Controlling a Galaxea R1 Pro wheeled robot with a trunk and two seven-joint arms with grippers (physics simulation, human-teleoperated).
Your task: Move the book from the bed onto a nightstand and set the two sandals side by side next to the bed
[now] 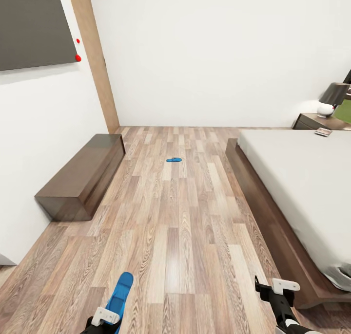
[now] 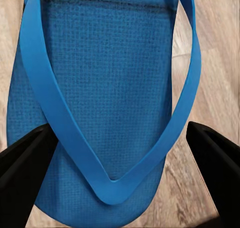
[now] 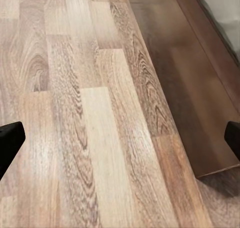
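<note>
The left pincer [image 2: 120, 153] clamps one blue sandal [image 2: 100, 88]; the right pincer [image 3: 120, 138] gapes empty beside the bed [image 1: 302, 188]. The other sandal [image 1: 174, 159] lies left of the bed, the book [image 1: 323, 132] on its far corner.

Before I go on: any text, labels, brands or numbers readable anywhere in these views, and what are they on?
None can be read.
The book, lying on the far corner of the bed: its cover is too small and blurred to read any lettering.
The sandal between the left gripper's fingers: plain blue, no brand or mark visible.
The other sandal on the floor: too small to tell.
</note>
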